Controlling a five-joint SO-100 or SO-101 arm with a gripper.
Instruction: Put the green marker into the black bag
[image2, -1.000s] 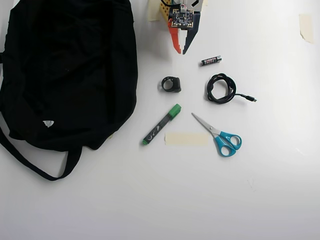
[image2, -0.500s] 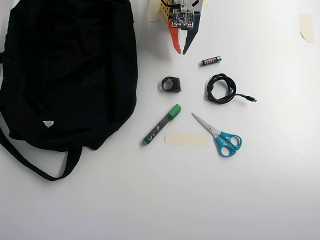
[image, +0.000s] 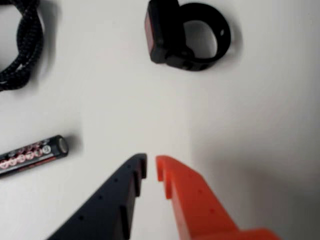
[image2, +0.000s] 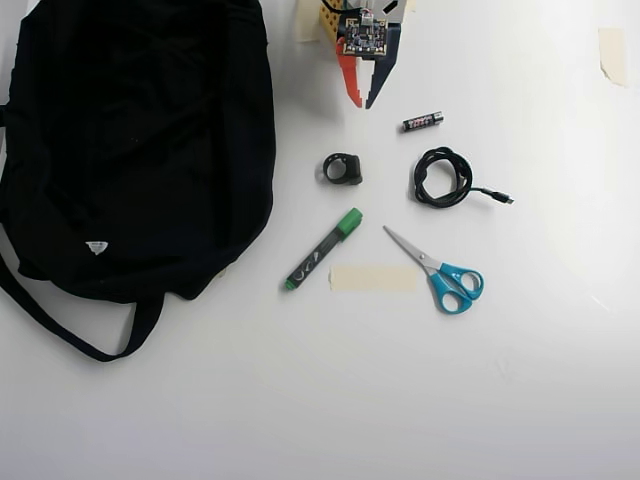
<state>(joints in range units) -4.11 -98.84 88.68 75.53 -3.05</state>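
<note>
The marker (image2: 323, 249) lies diagonally on the table (image2: 400, 400), cap toward 1 o'clock, just off the bag (image2: 130, 150) at its 3 o'clock side. Your gripper (image2: 363, 103) sits at 12 o'clock, empty, tips nearly together with a thin gap. The blurry black ring (image2: 343, 168) lies between gripper and marker.

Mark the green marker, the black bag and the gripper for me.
green marker (image2: 322, 250), overhead view, middle of the dark barrel.
black bag (image2: 140, 140), overhead view, centre of the fabric body.
gripper (image: 150, 167), wrist view, narrow gap midway between the dark and orange fingertips.
</note>
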